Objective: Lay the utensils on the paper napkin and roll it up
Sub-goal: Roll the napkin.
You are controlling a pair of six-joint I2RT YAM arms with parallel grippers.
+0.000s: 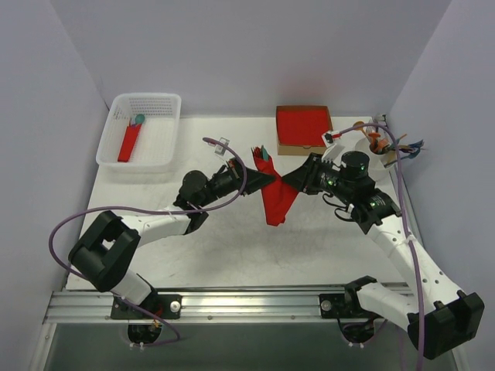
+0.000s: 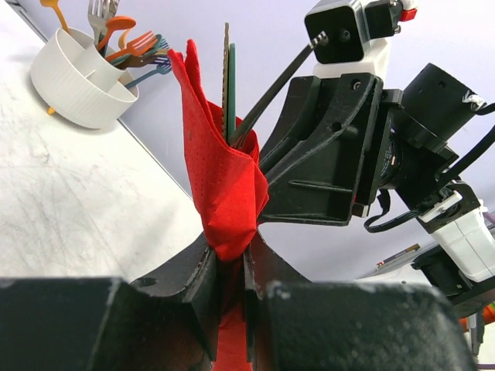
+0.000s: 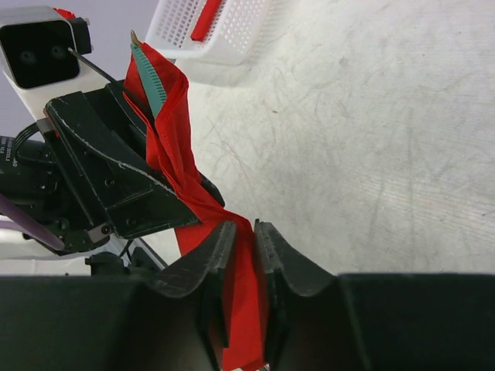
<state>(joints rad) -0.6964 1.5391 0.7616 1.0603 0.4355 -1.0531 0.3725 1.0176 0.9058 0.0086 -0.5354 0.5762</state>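
Note:
The paper napkin (image 1: 276,202) is a crumpled red bundle held between both arms at mid-table, its lower end hanging toward the tabletop. Slim dark greenish utensils (image 2: 229,77) stick out of its upper end; a serrated blade (image 3: 151,77) shows in the right wrist view. My left gripper (image 1: 267,179) comes in from the left and its jaws are shut on the red paper (image 2: 230,255). My right gripper (image 1: 288,179) faces it from the right, jaws pinching the same napkin (image 3: 246,232). The lower parts of the utensils are hidden inside the paper.
A white basket (image 1: 143,131) at the back left holds a red roll with a teal spoon head (image 1: 130,143). A cardboard box of red napkins (image 1: 303,127) sits at the back centre. A white cup of colourful cutlery (image 1: 371,143) stands at the back right.

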